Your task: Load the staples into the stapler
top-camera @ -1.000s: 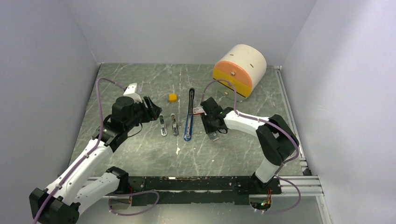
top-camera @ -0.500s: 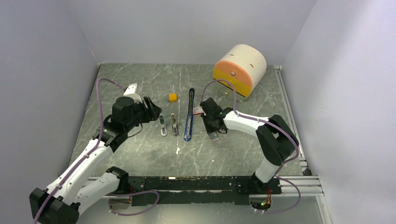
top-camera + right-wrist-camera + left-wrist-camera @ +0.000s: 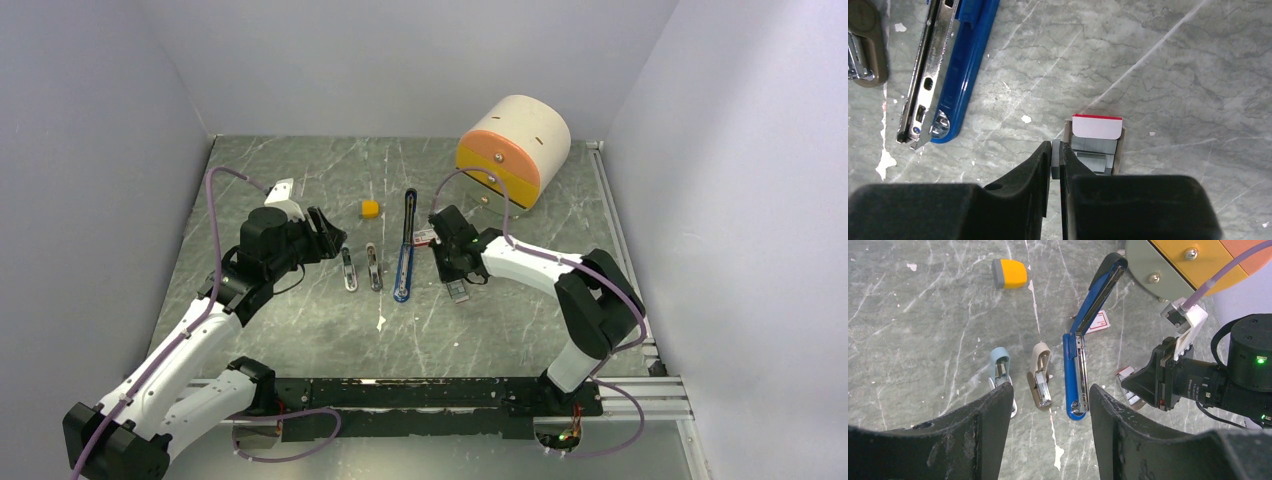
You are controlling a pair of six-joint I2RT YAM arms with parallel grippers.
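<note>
My right claw (image 3: pixel 1056 151) has just pinched shut on the staples' (image 3: pixel 1096 150) edge; left claw (image 3: pixel 1050 392) waits open, empty. Lifting comes next.

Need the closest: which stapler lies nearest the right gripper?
The long blue open stapler, beside the right gripper; the small beige stapler and pale-blue stapler lie farther left.

At 6 o'clock the right gripper (image 3: pixel 1056 146) is pinched closed on a thin grey strip (image 3: pixel 1055 162), just beside the left edge of an open red-and-white box (image 3: pixel 1097 127) of staples (image 3: pixel 1093 150). An opened blue stapler (image 3: pixel 955 60) lies at 10 o'clock, with 1 tan stapler (image 3: pixel 863 45) beyond it.
</note>
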